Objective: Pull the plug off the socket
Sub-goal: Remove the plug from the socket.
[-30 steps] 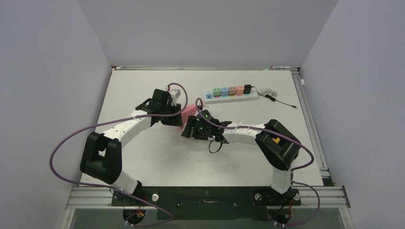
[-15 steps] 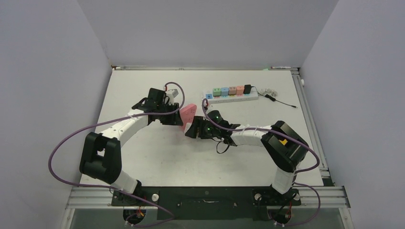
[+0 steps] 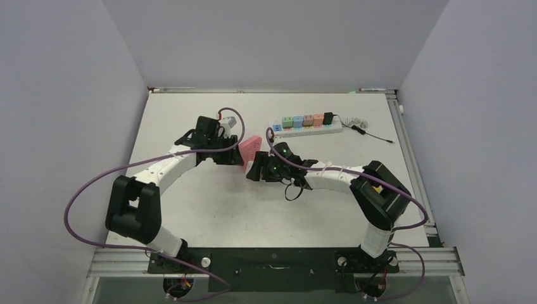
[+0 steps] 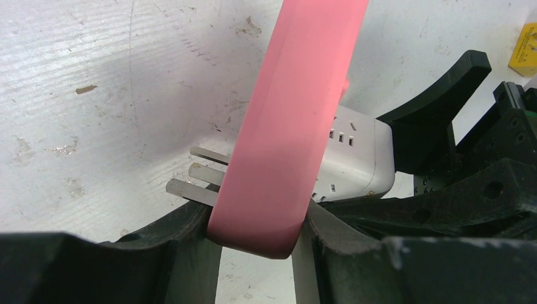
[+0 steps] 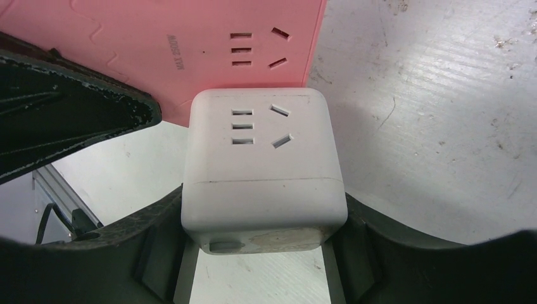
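Observation:
A flat pink socket stands on edge above the table, with my left gripper shut on its lower end. Metal prongs stick out of one of its faces. Against the opposite face sits the plug, a white cube, and my right gripper is shut on its sides. The cube's end touches the pink socket; I cannot tell whether its pins are still inside. In the top view both grippers meet mid-table around the pink socket.
A white power strip with several coloured adapters lies at the back right, and a thin black cable trails from it. Purple arm cables loop over the left side. A metal rail runs along the table's right edge.
Both grippers and what they hold have risen a little. The right arm's elbow has swung to the right. Neither grip has changed.

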